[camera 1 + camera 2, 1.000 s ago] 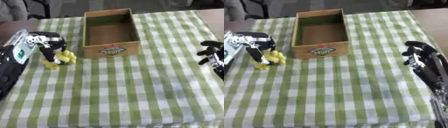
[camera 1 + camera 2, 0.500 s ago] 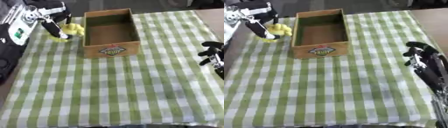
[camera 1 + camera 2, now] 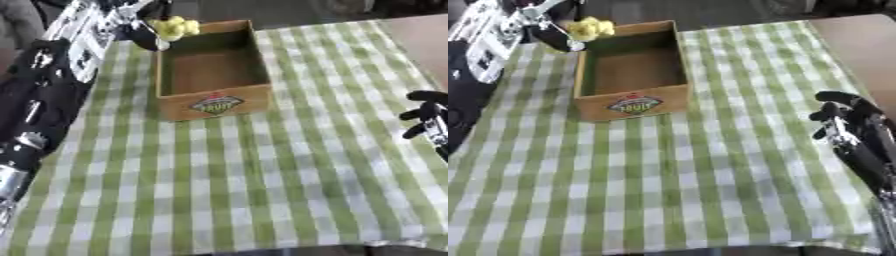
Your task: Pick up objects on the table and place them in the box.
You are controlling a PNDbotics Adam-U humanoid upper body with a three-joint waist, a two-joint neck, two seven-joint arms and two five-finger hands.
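Note:
A small yellow object (image 3: 173,27) hangs in the air at the far left corner of the cardboard box (image 3: 213,104). My left hand (image 3: 143,31) is shut on it, with the arm reaching in from the left edge. The box stands open-topped on the green checked tablecloth (image 3: 262,180), and its inside looks bare. My right hand (image 3: 843,116) hovers at the right edge of the table with its fingers curled, holding nothing.
Bare brown tabletop (image 3: 859,45) shows beyond the cloth at the far right. My left arm (image 3: 44,100) covers the cloth's left side. The cloth's front edge runs along the bottom of the view.
My left hand has lifted the yellow object from the cloth left of the box and carried it up to the box's far left corner. The camera has shifted too. The right hand stays put.

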